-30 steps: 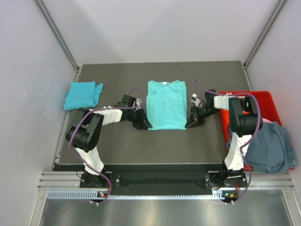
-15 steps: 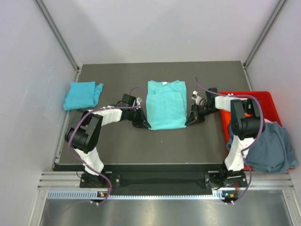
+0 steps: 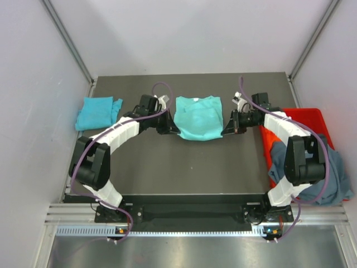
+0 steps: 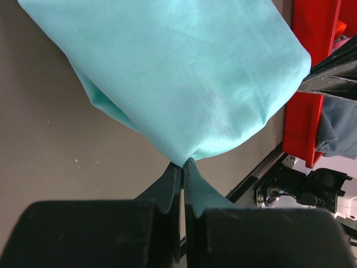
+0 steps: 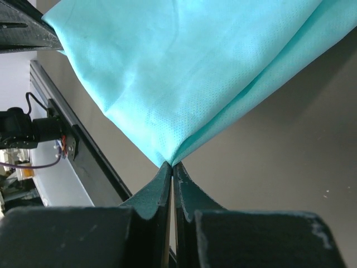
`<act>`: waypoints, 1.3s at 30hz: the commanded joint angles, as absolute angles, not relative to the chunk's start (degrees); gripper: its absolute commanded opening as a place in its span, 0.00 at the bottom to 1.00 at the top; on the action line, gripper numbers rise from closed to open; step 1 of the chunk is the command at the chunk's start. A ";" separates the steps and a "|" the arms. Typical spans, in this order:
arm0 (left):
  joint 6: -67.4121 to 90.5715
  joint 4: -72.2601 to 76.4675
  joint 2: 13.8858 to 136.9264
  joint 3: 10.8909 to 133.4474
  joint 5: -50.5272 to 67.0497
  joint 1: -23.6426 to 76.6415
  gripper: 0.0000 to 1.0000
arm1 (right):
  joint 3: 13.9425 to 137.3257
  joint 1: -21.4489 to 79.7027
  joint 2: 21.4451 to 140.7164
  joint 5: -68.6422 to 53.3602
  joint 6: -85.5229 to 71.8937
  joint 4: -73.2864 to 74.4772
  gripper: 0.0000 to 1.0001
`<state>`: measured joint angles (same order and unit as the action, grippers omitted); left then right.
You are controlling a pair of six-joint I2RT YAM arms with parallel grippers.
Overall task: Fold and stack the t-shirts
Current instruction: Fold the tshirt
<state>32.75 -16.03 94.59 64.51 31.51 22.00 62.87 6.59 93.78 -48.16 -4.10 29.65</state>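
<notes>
A mint-teal t-shirt lies mid-table with its near hem lifted and doubled back toward the collar. My left gripper is shut on the hem's left corner. On the hem's right corner my right gripper is shut too. The cloth sags between the two grips, seen also in the right wrist view as teal cloth. A brighter cyan-blue t-shirt lies folded at the table's left edge. At the right, a slate grey-blue t-shirt hangs crumpled over the crate.
A red plastic crate stands at the table's right edge, partly under the grey-blue shirt. Grey walls and metal rails close in the dark table on three sides. Purple cables loop off both arms.
Both grippers closed on the mint-teal shirt's near corners, then lifted and carried them away from the bases toward the collar. The shirt now looks shorter front to back.
</notes>
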 commanded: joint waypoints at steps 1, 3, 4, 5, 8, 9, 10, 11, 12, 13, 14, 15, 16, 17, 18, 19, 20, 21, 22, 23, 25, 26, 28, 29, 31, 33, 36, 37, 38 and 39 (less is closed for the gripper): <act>32.25 -18.46 91.76 64.60 32.87 21.80 0.00 | 62.93 6.94 91.15 -49.75 -4.57 29.00 0.00; 33.05 -18.54 91.15 63.37 33.31 21.80 0.00 | 62.32 6.86 89.92 -49.92 -4.66 29.00 0.00; 33.13 -18.63 90.71 63.28 33.31 21.80 0.00 | 62.23 7.03 89.39 -49.83 -4.75 28.92 0.00; 33.31 -18.63 90.53 63.46 33.40 21.71 0.00 | 62.23 6.94 88.95 -49.83 -4.66 28.92 0.00; 32.87 -18.98 91.14 65.82 33.14 20.92 0.00 | 63.19 6.94 88.33 -49.57 -4.83 28.74 0.00; 32.87 -19.16 91.58 66.53 33.05 20.66 0.00 | 63.80 6.94 89.03 -49.57 -5.01 28.74 0.00; 32.78 -19.25 92.63 67.23 33.13 20.13 0.00 | 64.42 6.94 89.64 -49.83 -5.10 28.65 0.00; 32.61 -19.42 93.33 68.63 33.13 19.87 0.00 | 64.95 6.94 90.43 -49.83 -5.10 28.48 0.00; 32.52 -19.42 94.04 69.25 33.05 19.60 0.00 | 66.43 6.94 92.27 -49.83 -5.18 28.48 0.00; 32.35 -19.77 95.78 70.04 33.05 19.25 0.00 | 67.23 6.86 93.33 -49.83 -5.27 28.22 0.00; 31.56 -19.95 96.84 71.61 33.05 18.99 0.00 | 68.19 6.94 94.56 -50.01 -5.53 27.95 0.00; 31.20 -20.13 97.90 72.50 32.87 18.72 0.00 | 70.12 6.94 97.18 -50.18 -6.06 27.60 0.00; 30.94 -20.56 100.09 73.38 32.87 18.11 0.00 | 71.18 6.94 98.51 -50.10 -6.59 27.16 0.00; 30.94 -20.65 101.33 74.95 33.13 17.76 0.00 | 72.06 6.77 99.57 -50.01 -7.03 26.03 0.00; 30.76 -20.83 103.43 75.84 33.31 17.32 0.00 | 73.90 6.94 101.49 -50.01 -7.90 25.41 0.00; 30.67 -20.83 104.32 76.72 33.75 17.23 0.00 | 74.70 6.94 102.38 -49.75 -8.26 24.62 0.00; 29.80 -21.18 105.46 78.90 33.75 17.14 0.00 | 75.66 7.03 103.09 -49.49 -8.61 23.39 0.00; 29.19 -21.53 107.47 80.23 33.66 17.14 0.00 | 77.76 6.94 104.75 -49.31 -8.96 22.94 0.00; 27.96 -21.79 108.62 83.12 33.66 17.14 0.00 | 78.91 6.94 105.64 -49.05 -8.96 22.68 0.00; 27.51 -22.84 109.94 84.88 33.75 17.14 0.00 | 80.06 6.86 107.30 -48.96 -9.14 22.41 0.00; 26.29 -23.64 113.72 89.62 34.10 17.05 0.00 | 82.61 6.86 108.89 -48.52 -9.84 21.28 0.00; 25.93 -23.64 114.77 91.04 33.93 17.05 0.00 | 83.23 6.86 109.94 -48.43 -10.19 20.57 0.00; 25.05 -24.08 117.33 93.68 33.84 17.05 0.00 | 84.37 6.86 110.74 -48.17 -11.51 18.38 0.00; 24.61 -24.17 118.12 96.21 34.01 17.05 0.00 | 84.55 6.77 111.18 -48.16 -12.21 17.41 0.00; 23.56 -25.40 120.49 99.91 33.66 17.05 0.00 | 84.99 6.77 111.53 -47.90 -13.88 14.78 0.00; 23.20 -25.58 122.24 101.68 33.23 17.05 0.00 | 85.86 6.77 112.23 -47.55 -14.93 13.80 0.00; 22.85 -25.49 124.01 104.50 32.52 17.05 0.00 | 86.74 6.42 113.73 -47.20 -17.40 10.82 0.00; 22.85 -25.40 124.27 104.94 32.26 17.05 0.00 | 87.10 6.33 114.17 -46.94 -17.92 9.24 0.00; 22.85 -25.31 124.63 105.90 31.99 16.96 0.00 | 87.53 6.33 115.04 -46.67 -18.28 8.88 0.00; 22.76 -25.31 125.32 106.34 31.73 16.96 0.00 | 88.32 6.24 115.66 -46.32 -19.15 8.18 0.00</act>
